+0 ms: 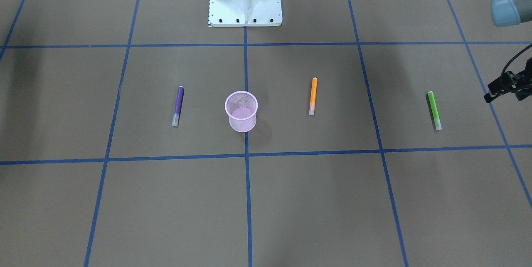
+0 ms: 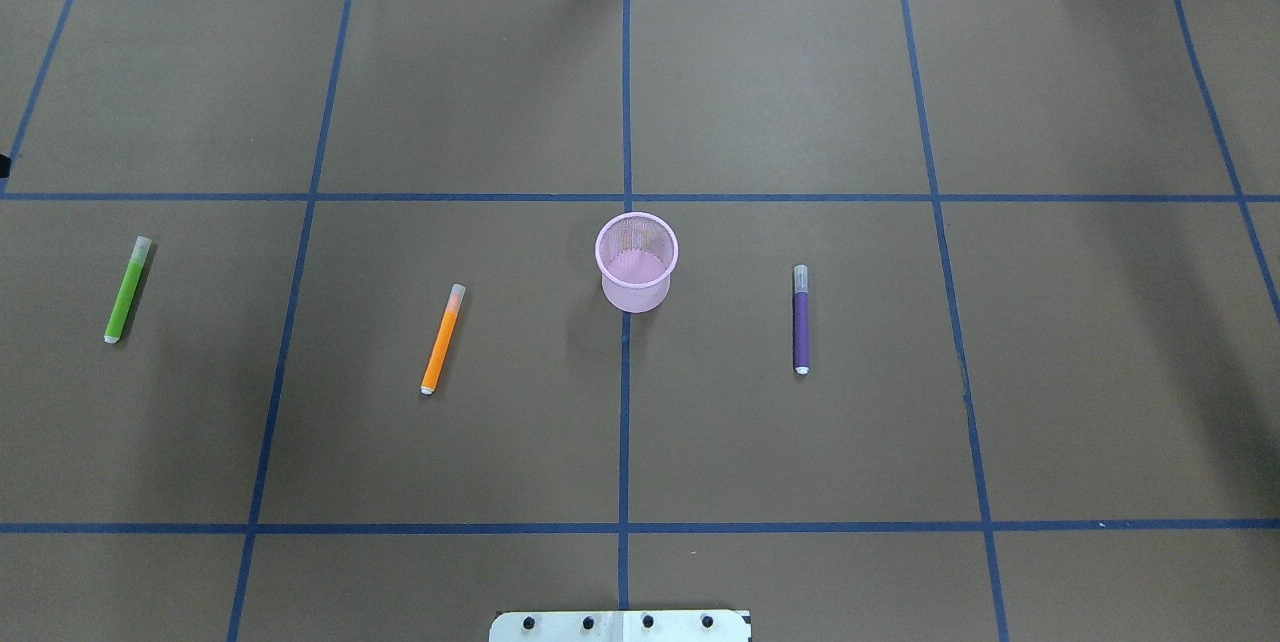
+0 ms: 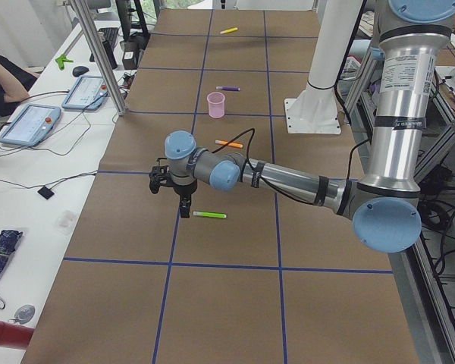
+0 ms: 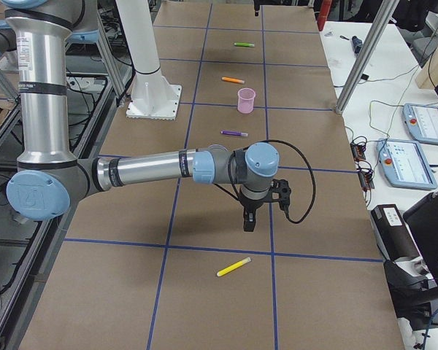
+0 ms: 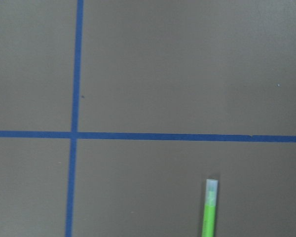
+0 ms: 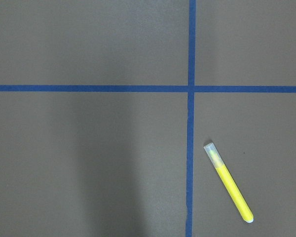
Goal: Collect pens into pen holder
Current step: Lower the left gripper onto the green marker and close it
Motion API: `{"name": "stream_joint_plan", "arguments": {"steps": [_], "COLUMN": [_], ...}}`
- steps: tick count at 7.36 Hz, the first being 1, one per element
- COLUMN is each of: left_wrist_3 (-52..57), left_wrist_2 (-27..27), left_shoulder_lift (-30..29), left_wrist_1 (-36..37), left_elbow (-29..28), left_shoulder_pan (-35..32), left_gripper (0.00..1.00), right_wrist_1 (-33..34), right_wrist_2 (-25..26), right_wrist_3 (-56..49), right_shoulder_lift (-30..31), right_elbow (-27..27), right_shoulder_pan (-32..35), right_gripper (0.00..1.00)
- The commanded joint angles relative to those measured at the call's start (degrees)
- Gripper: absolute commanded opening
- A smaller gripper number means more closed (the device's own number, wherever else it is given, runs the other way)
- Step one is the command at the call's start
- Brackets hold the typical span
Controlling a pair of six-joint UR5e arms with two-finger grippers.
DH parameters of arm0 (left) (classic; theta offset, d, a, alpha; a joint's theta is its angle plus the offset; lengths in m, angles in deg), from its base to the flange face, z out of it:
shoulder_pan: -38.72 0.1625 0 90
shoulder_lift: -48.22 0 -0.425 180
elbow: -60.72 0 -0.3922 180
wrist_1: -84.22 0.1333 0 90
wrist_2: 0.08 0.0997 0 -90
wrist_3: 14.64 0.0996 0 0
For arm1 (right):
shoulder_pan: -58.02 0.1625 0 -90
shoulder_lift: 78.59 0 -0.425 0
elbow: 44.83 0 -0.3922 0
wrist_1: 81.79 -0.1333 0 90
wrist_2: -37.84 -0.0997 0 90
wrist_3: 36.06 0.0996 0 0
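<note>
Left arm (image 3: 288, 180) is being held stretched outward, forearm near level, upper arm upright. Its wrist (image 3: 180, 145) is being bent so that the left gripper (image 3: 184, 213) is being pointed straight down. Right arm (image 4: 146, 171) is being held in a matching pose, right gripper (image 4: 248, 226) likewise being pointed downward. The jaws are wide apart on either side.

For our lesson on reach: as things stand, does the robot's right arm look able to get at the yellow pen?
Probably yes: the right gripper hangs close by the yellow pen, which lies flat with nothing between them.
</note>
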Motion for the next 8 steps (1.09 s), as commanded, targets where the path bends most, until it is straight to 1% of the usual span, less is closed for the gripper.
{"name": "stream_joint_plan", "arguments": {"steps": [1, 2, 3, 4, 5, 7, 8], "left_wrist_3": [-6.8, -7.9, -10.9, -15.5, -16.1, -16.1, -15.8], "left_wrist_2": [5.3, 8.6, 8.9, 9.8, 12.6, 13.1, 13.1], "left_shoulder_lift": [0.4, 1.7, 2.3, 2.3, 2.3, 1.9, 1.8], "left_wrist_1": [-3.2, -6.9, -14.3, -20.9, -21.7, -21.8, -21.7], "left_elbow": [-0.2, -1.5, -4.9, -7.8, -8.3, -8.5, -8.9], "left_shoulder_pan": [7.0, 9.5, 10.0, 12.9, 14.8, 16.4, 17.0], "left_gripper": [1.00, 1.00, 1.00, 1.00, 1.00, 0.98, 0.94], "right_wrist_1": [-0.3, -0.2, -0.2, -0.1, -0.1, -0.1, -0.1], "right_wrist_2": [0.0, -0.1, -0.1, -0.2, -0.9, -1.5, -1.5], "right_wrist_3": [0.3, 0.4, 0.3, 0.4, 0.4, 0.4, 0.4], "right_shoulder_lift": [0.2, 0.2, 0.2, 0.2, 0.2, 0.2, 0.2], "right_elbow": [0.4, 0.4, 0.4, 0.4, 0.5, 0.5, 0.5], "right_shoulder_pan": [-0.5, -0.5, -0.5, -0.5, -0.5, -0.5, -0.5], "right_gripper": [1.00, 1.00, 1.00, 1.00, 1.00, 1.00, 1.00]}}
